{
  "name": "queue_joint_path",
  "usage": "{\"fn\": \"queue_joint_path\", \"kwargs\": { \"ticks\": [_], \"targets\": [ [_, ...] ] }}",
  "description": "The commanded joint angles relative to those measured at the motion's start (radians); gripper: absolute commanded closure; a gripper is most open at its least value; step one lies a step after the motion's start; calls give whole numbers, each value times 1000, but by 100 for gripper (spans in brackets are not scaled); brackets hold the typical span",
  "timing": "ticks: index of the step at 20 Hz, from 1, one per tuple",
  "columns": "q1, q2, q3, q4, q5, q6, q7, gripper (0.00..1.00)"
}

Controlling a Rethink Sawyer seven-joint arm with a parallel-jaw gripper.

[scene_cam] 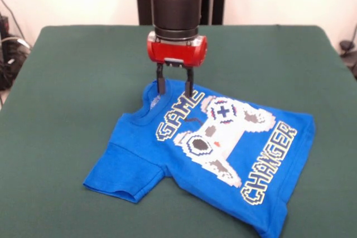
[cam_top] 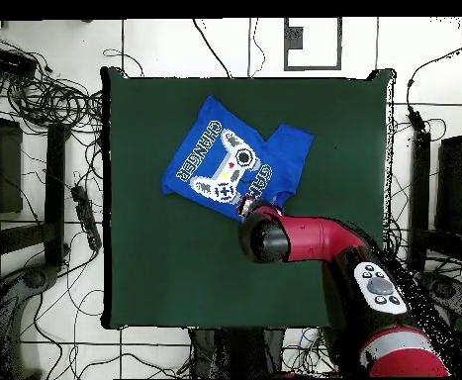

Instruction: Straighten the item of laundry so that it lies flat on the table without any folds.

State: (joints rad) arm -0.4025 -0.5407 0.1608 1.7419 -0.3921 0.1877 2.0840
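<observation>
So we've got the hand (scene_cam: 174, 86) down at the shirt's (scene_cam: 223, 154) collar, its two fingers (scene_cam: 161, 85) fully open and above the cloth, so we're not grasping the neckline yet. The rest of the shirt spreads out from the hand across the green bench (scene_cam: 67, 82), one sleeve folded under. Next up, probably drag the collar outward to pull that fold out.

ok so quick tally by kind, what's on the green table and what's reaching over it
Garments: 1, a bright blue short-sleeved T-shirt with a pixel controller print
Tables: 1, a dark green felt-covered table
Robot arms: 1, red and black
Grippers: 1, jaws at the shirt's collar
Total: 4
</observation>
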Motion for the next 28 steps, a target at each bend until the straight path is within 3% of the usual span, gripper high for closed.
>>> {"fn": "queue_joint_path", "kwargs": {
  "ticks": [1, 14, 24, 25, 28],
  "targets": [
    [14, 76, 25, 53, 23, 12, 101, 0],
    [9, 229, 17, -25, 12, -82, 102, 0],
    [17, 242, 2, -35, 17, -105, 112, 0],
    [17, 241, 2, -35, 16, -105, 111, 100],
    [17, 237, 3, -40, 11, -91, 98, 100]
  ]
}}
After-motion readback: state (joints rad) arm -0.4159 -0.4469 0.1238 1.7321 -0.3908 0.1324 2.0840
